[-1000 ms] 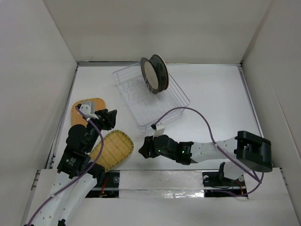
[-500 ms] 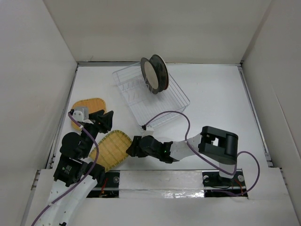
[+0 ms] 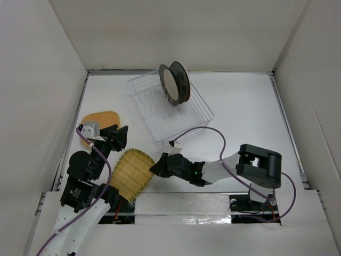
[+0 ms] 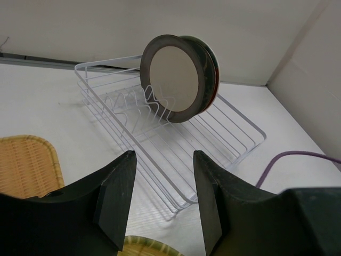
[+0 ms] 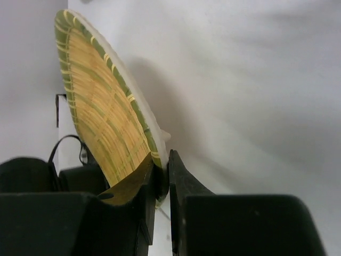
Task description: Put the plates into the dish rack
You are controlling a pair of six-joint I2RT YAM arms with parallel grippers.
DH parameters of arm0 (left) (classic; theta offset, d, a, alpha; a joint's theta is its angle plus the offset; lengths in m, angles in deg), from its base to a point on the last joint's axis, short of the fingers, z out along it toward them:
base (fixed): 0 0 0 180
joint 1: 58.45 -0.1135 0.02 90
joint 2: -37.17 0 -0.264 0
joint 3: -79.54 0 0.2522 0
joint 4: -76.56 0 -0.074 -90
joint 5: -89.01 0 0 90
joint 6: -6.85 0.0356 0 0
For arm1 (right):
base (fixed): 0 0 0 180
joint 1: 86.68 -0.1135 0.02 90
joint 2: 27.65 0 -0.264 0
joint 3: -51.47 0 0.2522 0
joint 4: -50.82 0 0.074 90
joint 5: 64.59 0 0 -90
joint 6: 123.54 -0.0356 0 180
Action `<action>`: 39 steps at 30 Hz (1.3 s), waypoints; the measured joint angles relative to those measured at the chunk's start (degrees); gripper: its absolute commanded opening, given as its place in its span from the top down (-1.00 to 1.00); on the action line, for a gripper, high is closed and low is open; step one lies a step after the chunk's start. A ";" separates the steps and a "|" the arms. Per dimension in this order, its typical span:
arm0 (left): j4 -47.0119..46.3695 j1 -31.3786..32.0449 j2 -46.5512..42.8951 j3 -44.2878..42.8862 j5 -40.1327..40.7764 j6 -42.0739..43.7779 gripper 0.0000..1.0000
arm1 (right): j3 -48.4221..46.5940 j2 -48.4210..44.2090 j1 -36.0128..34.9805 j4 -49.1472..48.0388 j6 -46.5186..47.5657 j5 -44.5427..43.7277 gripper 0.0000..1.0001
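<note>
The yellow woven oblong plate [image 3: 129, 174] is tilted up near the table's front, and my right gripper [image 3: 158, 166] is shut on its right rim. The right wrist view shows the woven rim [image 5: 101, 106] pinched between the right gripper's [image 5: 162, 162] fingers. The orange woven plate [image 3: 98, 121] lies flat at the left. My left gripper [image 3: 118, 136] hovers open and empty between the two woven plates. The clear dish rack [image 3: 176, 120] stands at the back with round plates [image 3: 176, 84] upright at its far end. The left wrist view looks past the open left gripper [image 4: 163, 154] at the rack [image 4: 106, 66] and those plates [image 4: 176, 77].
White walls close in the table on the left, back and right. A purple cable [image 3: 202, 130] arcs from the right wrist over the table beside the rack's near corner. The right arm's elbow [image 3: 259, 165] stands at the front right.
The right gripper reached left to the yellow plate, closed on its rim and tipped that edge up. The left gripper drew back to the left and has since held still.
</note>
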 measured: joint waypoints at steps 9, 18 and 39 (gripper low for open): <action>0.00 -0.02 0.00 0.00 0.00 0.00 0.14 | -0.68 -23.39 -0.72 13.38 16.72 -12.39 1.00; 0.00 -0.02 -1.75 0.00 1.29 -0.04 0.14 | -18.29 -22.51 13.18 10.60 39.21 -26.23 1.00; 0.02 -0.02 1.01 0.00 1.55 -0.22 0.14 | -53.46 16.92 19.85 2.99 79.78 -43.65 1.00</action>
